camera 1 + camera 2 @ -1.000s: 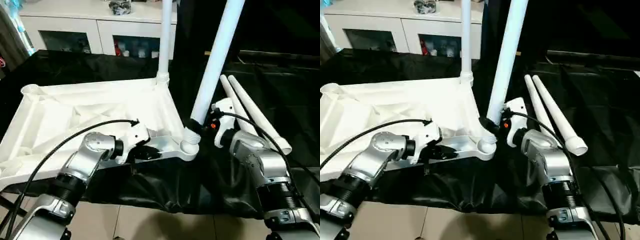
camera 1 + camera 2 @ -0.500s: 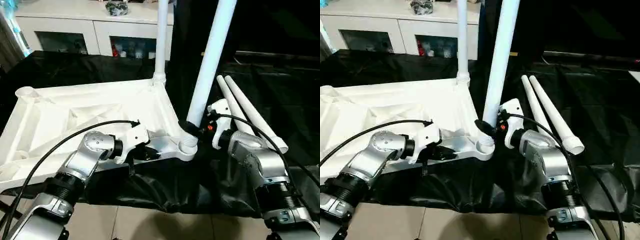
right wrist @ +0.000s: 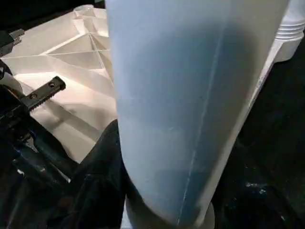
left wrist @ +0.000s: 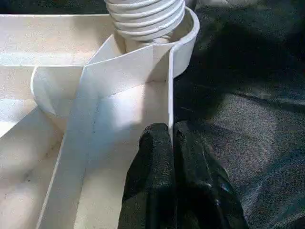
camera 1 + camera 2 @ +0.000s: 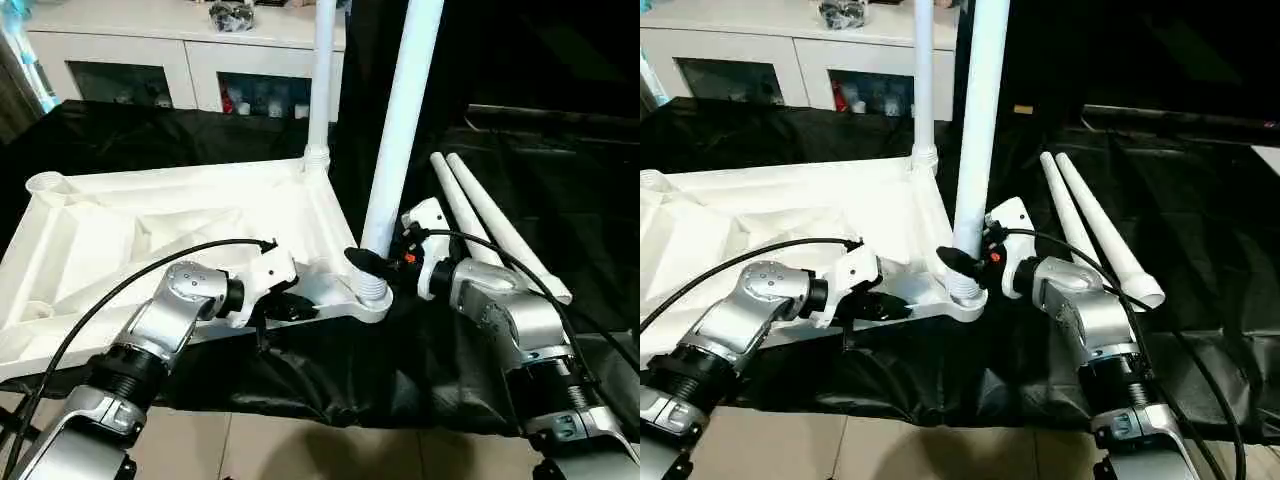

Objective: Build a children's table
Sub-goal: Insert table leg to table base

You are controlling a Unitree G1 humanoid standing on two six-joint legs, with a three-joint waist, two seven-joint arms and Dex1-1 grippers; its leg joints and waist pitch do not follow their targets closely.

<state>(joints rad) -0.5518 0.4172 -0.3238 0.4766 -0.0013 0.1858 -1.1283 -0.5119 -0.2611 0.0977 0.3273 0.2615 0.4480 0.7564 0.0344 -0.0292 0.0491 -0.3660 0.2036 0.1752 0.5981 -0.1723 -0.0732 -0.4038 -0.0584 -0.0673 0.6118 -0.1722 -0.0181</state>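
The white tabletop lies upside down on black cloth, ribs up. My left gripper is shut on its near rim, a black finger on each side of the thin wall. One leg stands in the far right corner socket. A second leg stands nearly upright in the near right corner socket, its threaded end in the ring. My right gripper is shut on this leg just above the socket. In the right wrist view the leg stands close against a black finger.
Two loose white legs lie side by side on the black cloth to the right of my right arm. A white cabinet with glass doors stands behind the work. Bare floor runs along the cloth's near edge.
The held leg has swung from a rightward tilt to nearly upright, and its base sits lower in the near right socket. The left gripper has kept its hold on the rim.
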